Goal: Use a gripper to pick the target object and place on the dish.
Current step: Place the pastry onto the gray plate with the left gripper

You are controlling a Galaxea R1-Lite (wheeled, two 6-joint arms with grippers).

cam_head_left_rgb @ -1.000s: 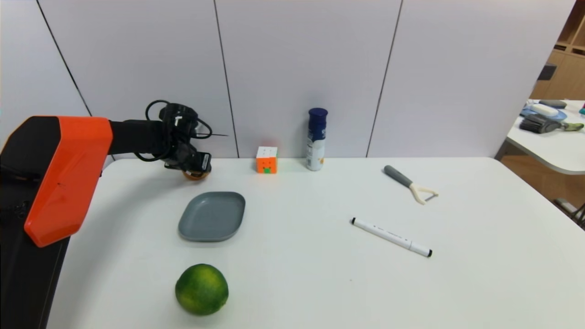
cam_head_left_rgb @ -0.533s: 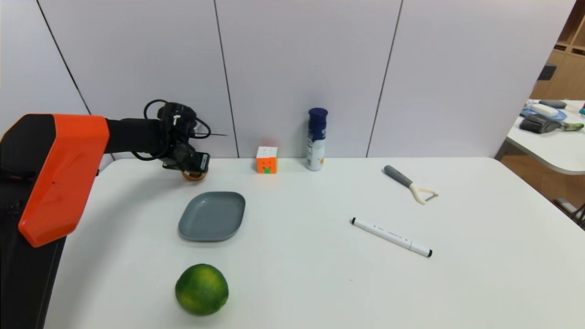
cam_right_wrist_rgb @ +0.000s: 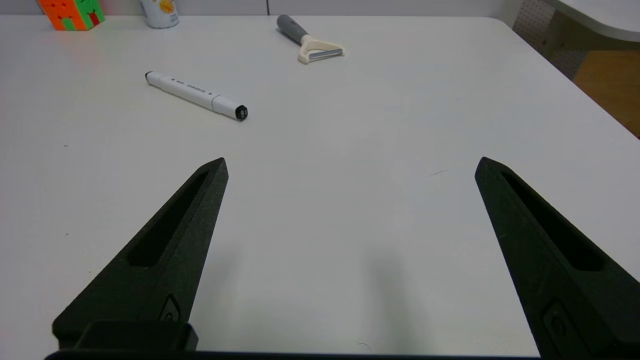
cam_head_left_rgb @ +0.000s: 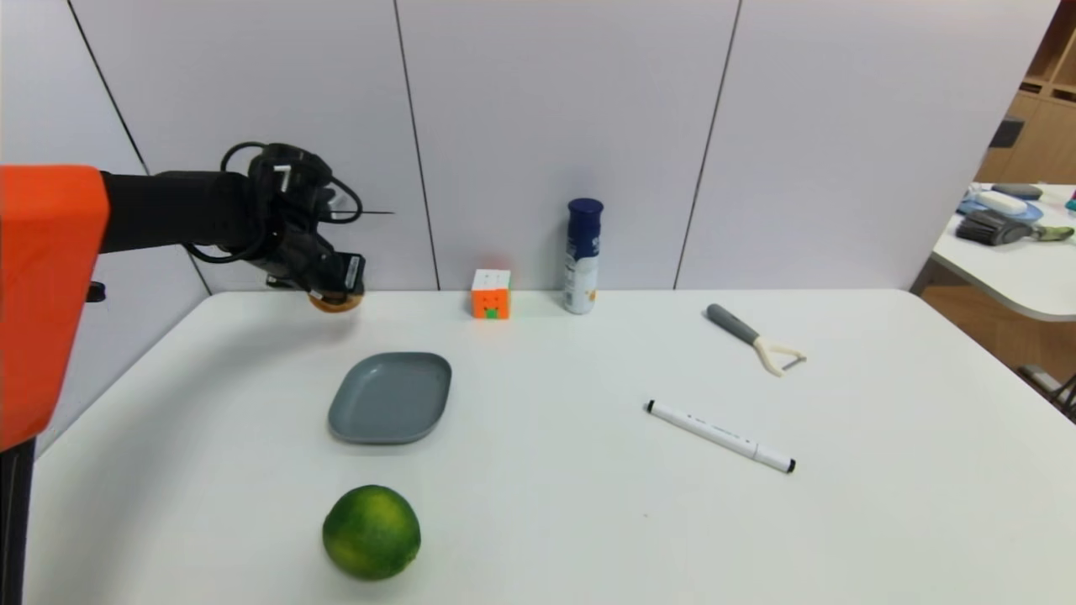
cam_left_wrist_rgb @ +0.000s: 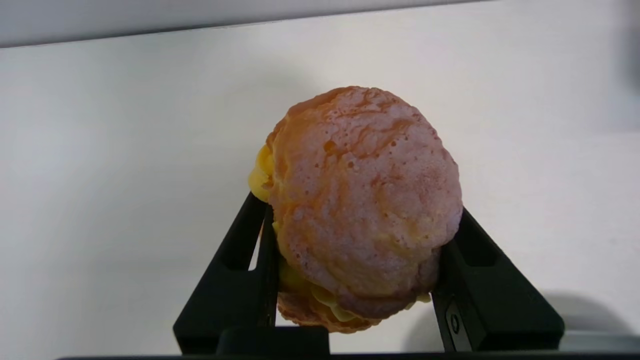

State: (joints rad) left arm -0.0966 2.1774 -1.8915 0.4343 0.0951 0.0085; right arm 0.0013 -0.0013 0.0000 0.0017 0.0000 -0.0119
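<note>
The black left gripper [cam_head_left_rgb: 329, 290] with looped black cables, on its black arm with an orange segment, hangs above the far left corner of the white table [cam_head_left_rgb: 588, 504] near the grey wall panels. Its two black fingers [cam_left_wrist_rgb: 235, 280] are pressed against opposite sides of the small round cream puff [cam_left_wrist_rgb: 360, 200], which has a pinkish-brown crackled top, a golden-orange base and a yellow filling seam. In the head view only the orange underside of the puff [cam_head_left_rgb: 336, 304] shows below the gripper, clear of the table surface, with a soft shadow beneath it.

The shallow grey rounded-rectangle plastic dish [cam_head_left_rgb: 391, 397] with a raised rim lies flat on the table, nearer the robot than the gripper and a little to its right, apart from it. Nothing lies in the dish. A round green citrus fruit [cam_head_left_rgb: 371, 531] sits on the table nearer still, well apart from the dish.

Along the back edge stand a small orange, white and green puzzle cube [cam_head_left_rgb: 491, 293] and, just beside it, an upright dark blue and white spray can [cam_head_left_rgb: 582, 255]. Further right lie a grey-handled cream peeler [cam_head_left_rgb: 753, 339] and a white marker pen [cam_head_left_rgb: 719, 436] with black ends.

The black right gripper [cam_right_wrist_rgb: 350, 165] hovers low over the near right part of the table, its fingers spread wide with nothing between them.
</note>
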